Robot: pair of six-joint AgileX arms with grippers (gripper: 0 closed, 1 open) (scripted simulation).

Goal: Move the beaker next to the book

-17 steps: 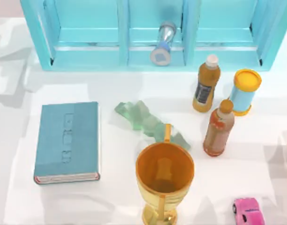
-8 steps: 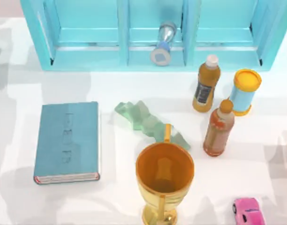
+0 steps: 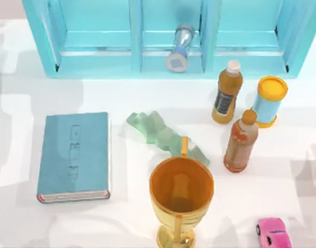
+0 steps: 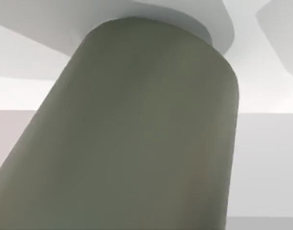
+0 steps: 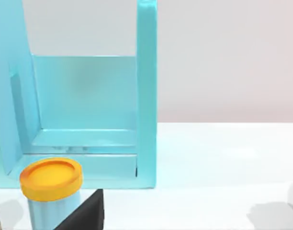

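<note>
Nearest on the white counter (image 3: 122, 227) stands a golden goblet (image 3: 181, 199), upright, with a pink toy car (image 3: 273, 232) well off to its right. The book (image 3: 74, 156) lies flat on the counter's left side, teal cover up, its white page edges facing the near side. Between the book and the goblet, a little farther back, lies a pale green glassy shape. It is apart from the book, and its far-right end reaches the goblet's handle. To the right stands a reddish-brown bottle (image 3: 241, 140). Behind it are an orange juice bottle (image 3: 226, 93) and a blue canister with a yellow lid (image 3: 270, 101), all upright. At the back is a teal shelf unit (image 3: 135, 31), and a silver-blue cylinder (image 3: 178, 49) lies tipped in its middle compartment.

The right wrist view shows the canister before the shelf's end compartment, with the right tool (image 5: 86, 214) a dark wedge just beside it. Whether it is apart or together I cannot tell. The left wrist view faces an olive-grey rounded column (image 4: 137, 134).
</note>
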